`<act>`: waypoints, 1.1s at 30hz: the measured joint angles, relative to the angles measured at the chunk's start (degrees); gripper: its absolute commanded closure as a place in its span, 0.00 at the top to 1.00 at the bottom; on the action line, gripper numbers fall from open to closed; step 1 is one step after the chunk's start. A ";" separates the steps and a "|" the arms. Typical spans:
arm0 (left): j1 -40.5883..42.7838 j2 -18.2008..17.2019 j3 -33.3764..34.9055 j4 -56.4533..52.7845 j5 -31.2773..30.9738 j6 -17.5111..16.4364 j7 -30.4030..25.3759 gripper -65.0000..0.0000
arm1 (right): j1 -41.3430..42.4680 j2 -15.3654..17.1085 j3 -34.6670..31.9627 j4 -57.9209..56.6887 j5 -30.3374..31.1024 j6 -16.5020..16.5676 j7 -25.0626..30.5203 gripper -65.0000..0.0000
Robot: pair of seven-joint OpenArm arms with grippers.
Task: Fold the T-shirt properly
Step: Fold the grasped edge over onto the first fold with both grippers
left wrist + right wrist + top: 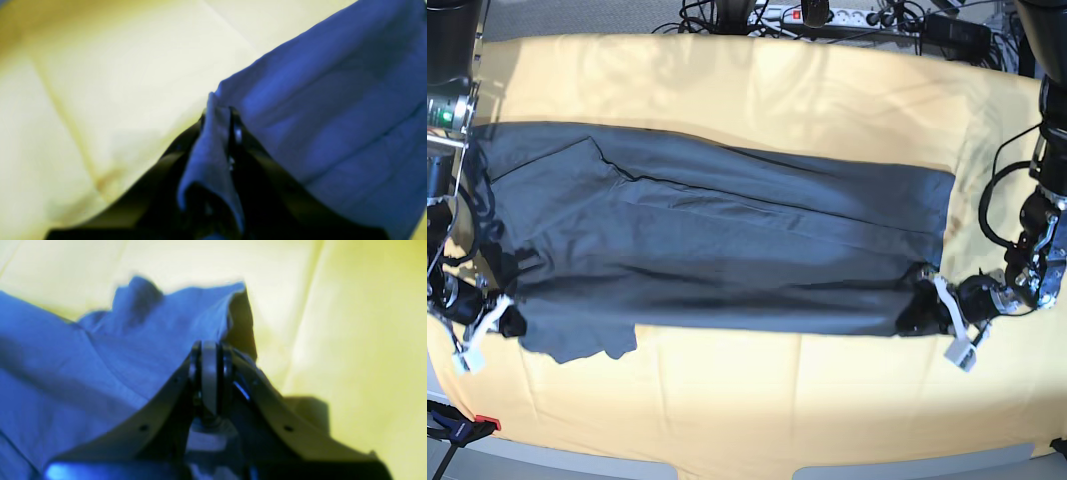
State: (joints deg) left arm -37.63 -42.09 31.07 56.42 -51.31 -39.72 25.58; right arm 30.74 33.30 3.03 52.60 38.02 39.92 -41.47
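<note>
The dark slate blue-grey short-sleeved cotton T-shirt (717,250) is lying spread lengthwise across the large yellow cloth (757,410) that is covering the worktop, running from the scene's left side to its right. Both arms are gripping its near edge. The left pincer (220,133) is pressing together on a fold of the shirt's fabric at the near right corner, the cloth bunching up between its tips in the left wrist view. The right pincer (210,373) is likewise clamping shut on the shirt at the near left corner, where the fabric is puckering into a small ridge.

Judging by this, a lengthwise fold is in hand: the near edge is being held at both ends, already lifted and being carried toward the far edge. The move is calling for both arms travelling away together at an even pace, so the held edge is staying taut and straight and is landing parallel to the far edge.

On the near left, a loose flap, probably a sleeve, is hanging out beyond the line between the two grips and may be dragging or crumpling during the carry. The far edge is sitting well inside the yellow cloth, with open room beyond it before the cables and power strip (817,15) at the far side. The near strip of cloth is also lying open.
</note>
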 measured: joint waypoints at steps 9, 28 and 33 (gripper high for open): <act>6.12 -5.22 -3.23 11.80 -5.20 0.02 6.21 0.00 | -2.64 3.80 -0.04 0.33 8.94 -0.07 -9.99 0.00; 18.60 -11.08 -10.19 26.08 -18.21 0.02 27.41 0.00 | -5.18 5.31 -0.04 3.63 14.78 -0.02 -19.21 0.00; 18.88 -11.08 -10.19 26.05 -17.66 0.02 28.63 0.00 | -8.20 5.09 -0.04 3.61 15.32 0.00 -20.28 0.00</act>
State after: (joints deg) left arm -18.74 -53.17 20.88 82.48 -68.97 -39.70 54.22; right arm 22.55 38.39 2.98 56.21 53.34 39.92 -61.76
